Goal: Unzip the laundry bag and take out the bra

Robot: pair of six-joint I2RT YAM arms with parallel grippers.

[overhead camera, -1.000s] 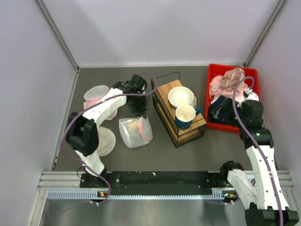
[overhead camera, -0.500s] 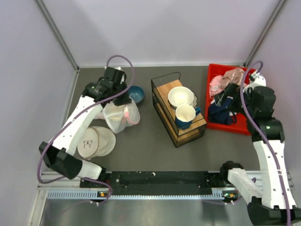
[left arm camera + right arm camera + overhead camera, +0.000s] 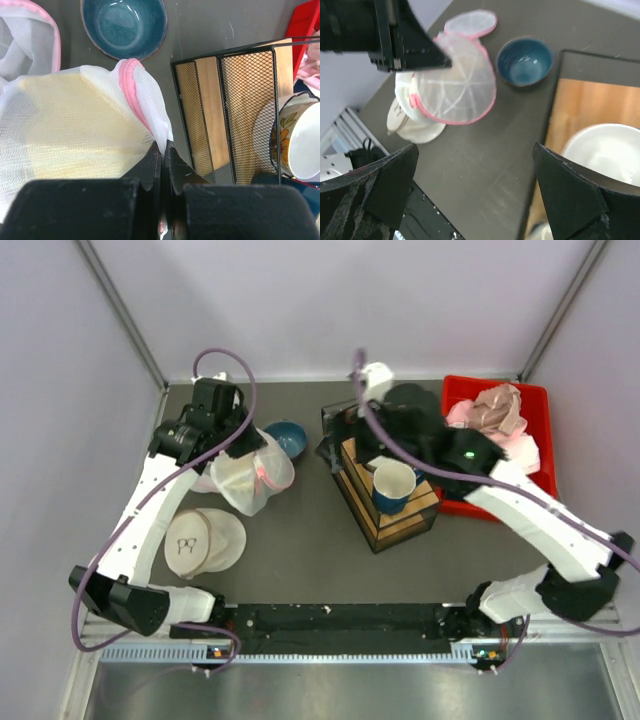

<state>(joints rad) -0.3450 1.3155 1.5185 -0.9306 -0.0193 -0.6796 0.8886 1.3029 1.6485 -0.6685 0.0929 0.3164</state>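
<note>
The left gripper (image 3: 163,145) is pressed together on a fold of the laundry bag (image 3: 75,125), its black fingers pinching the fine white mesh right beside the ribbed pink zipper trim. The bag is rounded and translucent and hangs from the gripper over the left part of the dark grey matte bench (image 3: 300,560). A soft yellow mass, the bra (image 3: 65,130), shows through the mesh from inside it, its shape too veiled to make out.

Just beyond the bag stands a glazed blue bowl (image 3: 124,27). Nearer the arm bases lies a flatter round white pouch (image 3: 205,540) with a small dark mark that cannot be read.

The right gripper (image 3: 474,147) hangs with its fingers wide apart and nothing between them, above a black wire-mesh rack (image 3: 220,115) with wooden boards. In the rack sits a glossy white cup (image 3: 300,140) with a flower print. A red plastic bin (image 3: 535,400) of crumpled pale pink cloth stands at the right
</note>
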